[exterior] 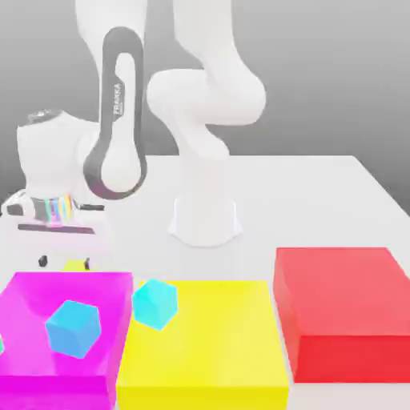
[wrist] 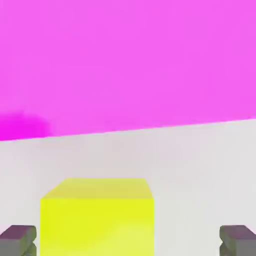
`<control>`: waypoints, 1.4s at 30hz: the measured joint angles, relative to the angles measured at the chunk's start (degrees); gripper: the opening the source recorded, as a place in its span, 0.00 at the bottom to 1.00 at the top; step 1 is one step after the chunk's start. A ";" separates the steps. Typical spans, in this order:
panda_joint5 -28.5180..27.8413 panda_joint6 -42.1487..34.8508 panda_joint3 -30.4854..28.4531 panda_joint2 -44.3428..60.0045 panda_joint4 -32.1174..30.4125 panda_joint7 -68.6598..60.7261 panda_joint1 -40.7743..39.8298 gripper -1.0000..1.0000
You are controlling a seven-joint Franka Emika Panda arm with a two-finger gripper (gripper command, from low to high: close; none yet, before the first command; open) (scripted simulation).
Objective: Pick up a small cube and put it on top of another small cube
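Two fingers (wrist: 19, 241) wide apart (gripper (wrist: 128, 241) empty).

- The magenta block (exterior: 104, 292) is walling off the small yellow cube (wrist: 97, 225) on one side, a bare strip lying between.
- The open gripper (wrist: 128, 242) is leaving clearance on both sides of that cube, unevenly.
- A blue cube (exterior: 74, 329) is obstructing passage low over the magenta block.
- The worktop (exterior: 320, 196) is offering free room between the robot's base (exterior: 205, 223) and its edge at the exterior view's right.
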 joint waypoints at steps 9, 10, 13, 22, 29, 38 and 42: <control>12.46 4.81 14.77 5.97 0.79 -8.85 -11.30 0.00; 12.45 4.78 14.77 5.97 0.79 -8.84 -11.30 0.00; 12.41 4.63 14.77 5.96 0.79 -8.80 -11.31 0.00; 1.87 0.99 4.24 1.20 0.16 -1.34 -3.71 0.00; -12.50 -2.56 -4.23 -4.27 -1.06 9.08 1.02 0.00; -27.10 -6.40 -6.26 -10.49 -3.15 19.95 -0.62 0.00; -32.99 -9.03 -6.33 -11.64 -3.19 23.83 -3.15 0.00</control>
